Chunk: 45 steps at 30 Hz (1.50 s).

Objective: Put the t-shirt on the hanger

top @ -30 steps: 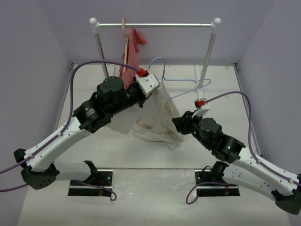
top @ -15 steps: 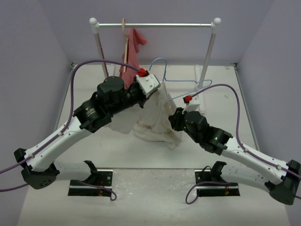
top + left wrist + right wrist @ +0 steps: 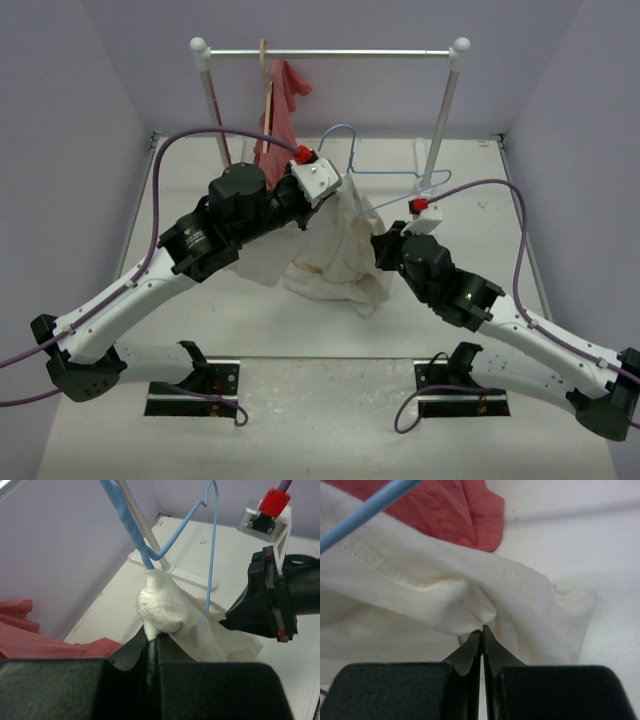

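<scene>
From above, my left gripper (image 3: 334, 193) held the t-shirt (image 3: 335, 262) up by one bunch, the rest sagging to the table (image 3: 260, 322) between my two arms. My left wrist camera showed that bunch: a ribbed cream wad pinched in my closed fingers, touching the hanger (image 3: 125, 521) wire. Only my right wrist camera showed my right gripper (image 3: 481, 630) clamped tight on a stitched fold of the shirt, the red garment (image 3: 465, 515) behind. I counted one t-shirt, one blue hanger, one red garment and one rack (image 3: 330, 53).
</scene>
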{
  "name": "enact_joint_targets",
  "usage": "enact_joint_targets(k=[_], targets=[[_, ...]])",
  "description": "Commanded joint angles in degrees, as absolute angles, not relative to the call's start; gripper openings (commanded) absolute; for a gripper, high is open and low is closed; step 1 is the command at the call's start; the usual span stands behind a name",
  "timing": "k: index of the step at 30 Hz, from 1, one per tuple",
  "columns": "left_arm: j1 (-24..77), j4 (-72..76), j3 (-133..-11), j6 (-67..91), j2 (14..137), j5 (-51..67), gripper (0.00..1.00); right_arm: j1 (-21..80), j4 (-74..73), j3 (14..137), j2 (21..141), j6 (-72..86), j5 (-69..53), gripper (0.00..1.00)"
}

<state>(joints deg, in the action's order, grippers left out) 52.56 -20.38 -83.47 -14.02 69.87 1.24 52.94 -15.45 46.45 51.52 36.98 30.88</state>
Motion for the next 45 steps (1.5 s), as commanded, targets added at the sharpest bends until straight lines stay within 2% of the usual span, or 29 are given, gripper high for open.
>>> enact_joint_targets(k=[1,7,13,18,28,35,39,45], targets=[[52.4,-15.7,-83.2,-13.9,67.6,0.5,0.0,46.0,-14.7,43.9,43.0,35.8,34.8,0.0],[52.4,-16.6,-82.8,-16.4,67.1,1.7,0.0,32.0,-18.9,45.1,35.1,29.1,28.2,0.0],[52.3,-18.0,-82.6,-20.7,66.6,3.7,0.0,20.0,-20.3,47.8,35.9,25.1,19.2,0.0],[51.9,-19.0,-78.3,-25.3,63.4,6.6,0.0,7.0,-20.5,50.6,36.6,24.8,4.7,0.0],[51.9,-17.4,-74.2,-29.7,66.4,5.3,0.0,5.6,-23.7,59.1,38.7,23.6,-1.8,0.0],[51.9,-15.9,-79.6,-28.0,73.3,-6.0,0.0,5.6,-27.9,60.7,36.3,23.6,-8.7,0.0],[51.9,-15.5,-82.2,-27.6,75.6,4.3,0.0,5.6,-28.7,62.7,36.9,23.9,-15.9,0.0],[51.9,-18.6,-94.5,-26.9,82.1,16.6,0.0,5.8,-33.3,75.6,42.8,23.8,-23.8,0.0]])
